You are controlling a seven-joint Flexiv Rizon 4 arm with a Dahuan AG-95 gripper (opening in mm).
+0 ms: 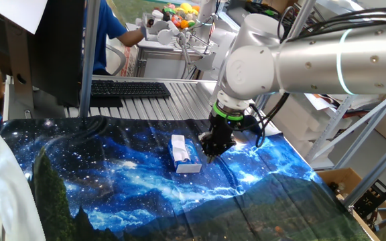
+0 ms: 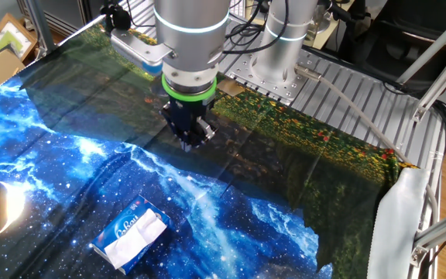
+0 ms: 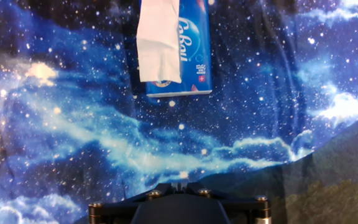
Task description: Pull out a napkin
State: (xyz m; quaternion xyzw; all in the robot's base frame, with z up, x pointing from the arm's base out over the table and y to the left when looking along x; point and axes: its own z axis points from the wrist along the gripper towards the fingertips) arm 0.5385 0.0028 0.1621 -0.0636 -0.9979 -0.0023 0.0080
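Hand view: napkin (image 3: 158, 43) lies lengthwise along the tissue pack (image 3: 194, 59).

Arm (image 1: 300, 60) bent over, wrist pointing straight down. Gripper (image 1: 210, 158) fully closed, fingers pinched together, nothing in them.

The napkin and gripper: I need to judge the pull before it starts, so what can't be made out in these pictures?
- Napkin: hand view, its far end is cut off by the top edge, as is the tissue pack.
- Gripper: hand view shows the closed fingertips, their inner faces hidden.
- Napkin's seat in the pack's slot: too small in both fixed views.
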